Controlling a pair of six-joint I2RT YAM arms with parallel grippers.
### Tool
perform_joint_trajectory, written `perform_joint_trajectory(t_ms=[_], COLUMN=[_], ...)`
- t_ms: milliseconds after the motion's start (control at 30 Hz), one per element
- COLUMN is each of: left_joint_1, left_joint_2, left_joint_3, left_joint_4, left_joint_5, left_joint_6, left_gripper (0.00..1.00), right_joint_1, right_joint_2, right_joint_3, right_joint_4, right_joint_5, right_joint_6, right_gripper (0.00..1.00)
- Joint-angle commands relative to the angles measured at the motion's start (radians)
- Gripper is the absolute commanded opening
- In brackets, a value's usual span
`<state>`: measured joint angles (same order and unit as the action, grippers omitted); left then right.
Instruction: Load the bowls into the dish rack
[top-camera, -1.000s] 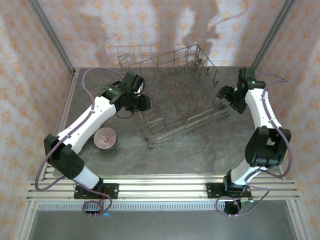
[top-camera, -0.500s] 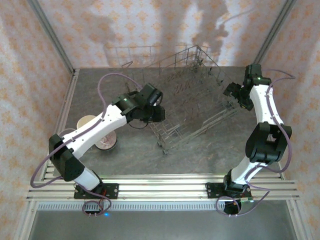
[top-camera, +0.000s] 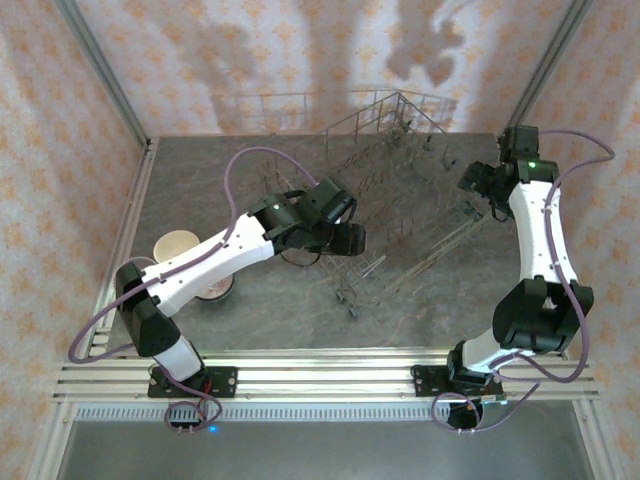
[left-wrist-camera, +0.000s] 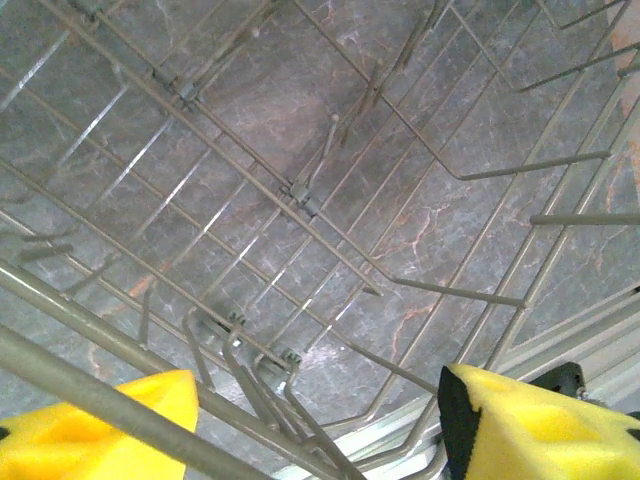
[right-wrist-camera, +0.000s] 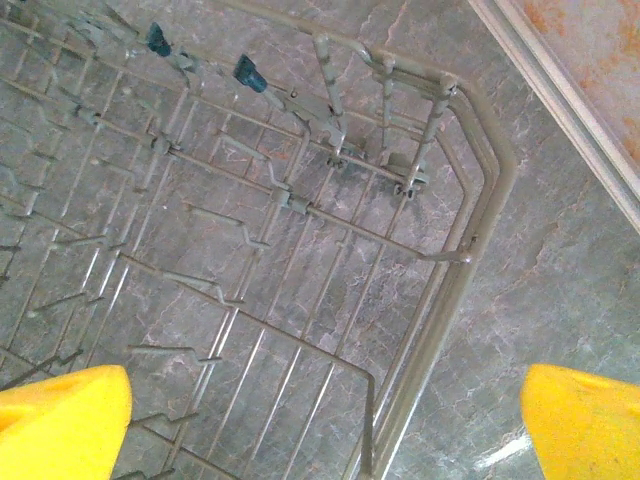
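Dish rack (top-camera: 400, 210) has slid right, seemingly with the released left tool (left-wrist-camera: 320, 430); right tool (right-wrist-camera: 322, 425) also released.

The left arm (top-camera: 215, 258) and right arm (top-camera: 540, 225) share white link shells and black joint housings, each trailed by a looping mauve cable (top-camera: 250, 152). On the left gripper (left-wrist-camera: 320, 430), the pads (left-wrist-camera: 100, 430) are bright yellow foam with black backing.

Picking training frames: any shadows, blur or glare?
Top view: arm shadows darken the back wall; thin wires of the rack fade into the grey table. Left wrist view: the nearest rack wire is soft. Right wrist view: sharp, slight sheen on the table.
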<state>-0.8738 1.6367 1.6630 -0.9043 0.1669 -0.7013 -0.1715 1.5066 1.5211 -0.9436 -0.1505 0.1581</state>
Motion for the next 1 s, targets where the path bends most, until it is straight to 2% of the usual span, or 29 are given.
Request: perform_joint_trajectory(t_ms=[0,267,533,633,767,867,967], left_joint_1=[0.027,0.110,0.251,0.350,0.553,0.711,0.811], left_joint_2=[-0.029,-0.101,-0.279,-0.356,-0.466,-0.521,-0.542], left_joint_3=[0.055,0.067,-0.018,-0.071,-0.179,-0.265,-0.342], left_joint_4=[-0.021,-0.071,-0.105,-0.160,-0.213,-0.237,-0.258], left_joint_5=[-0.052,-0.022,-0.033,-0.036,-0.010,0.045,0.063], left_joint_6=[0.049,0.111,0.124,0.137,0.169,0.190,0.208], left_gripper=[0.67,0.69,0.70,0.69,0.66,0.64,0.62], right_joint_1=[-0.006,0.001,0.093,0.138,0.214,0.296,0.396], right_joint_2=[-0.012,-0.006,-0.001,0.018,0.054,0.104,0.172], right_joint_3=[0.005,0.026,0.106,0.161,0.242,0.350,0.487], right_joint_4=[-0.028,-0.050,-0.062,-0.073,-0.079,-0.117,-0.176], right_joint_5=[-0.018,-0.122,-0.141,-0.167,-0.216,-0.232,-0.256], right_joint_6=[-0.022,-0.066,-0.105,-0.114,-0.123,-0.147,-0.178], right_gripper=[0.99,0.99,1.00,0.98,0.93,0.87,0.81])
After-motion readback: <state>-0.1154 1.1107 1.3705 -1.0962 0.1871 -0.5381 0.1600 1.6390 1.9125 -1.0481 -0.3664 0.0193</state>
